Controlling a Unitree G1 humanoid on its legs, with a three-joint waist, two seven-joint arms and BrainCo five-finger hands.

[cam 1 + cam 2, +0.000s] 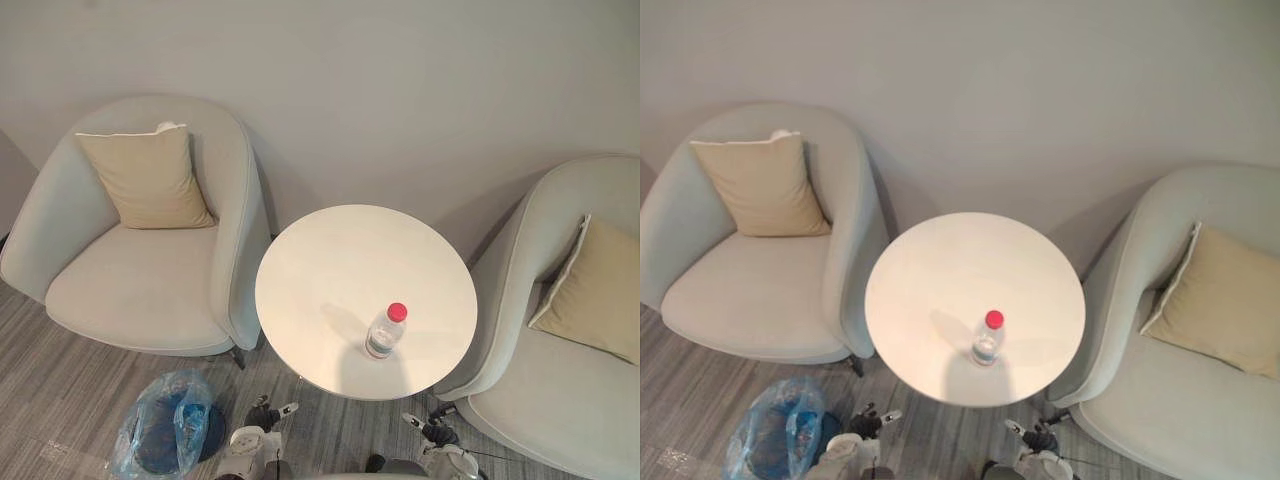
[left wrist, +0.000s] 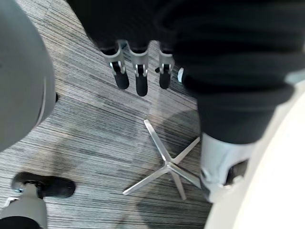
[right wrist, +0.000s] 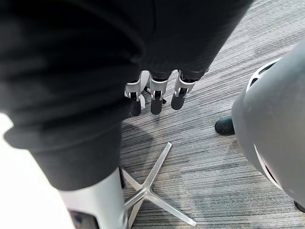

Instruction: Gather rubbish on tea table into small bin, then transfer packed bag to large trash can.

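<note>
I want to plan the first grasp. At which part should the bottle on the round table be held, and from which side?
Hold the bottle by its clear body, below the red cap, probably with the right hand coming sideways from the near edge of the table. It stands upright, alone, close to that edge and right of the middle, so its side is free.

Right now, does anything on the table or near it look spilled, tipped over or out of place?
Nothing stands out. The bottle stands upright and capped on the table, no spill around it. The blue-bagged bin sits on the floor by the left armchair. Left hand and right hand hang open, empty.
</note>
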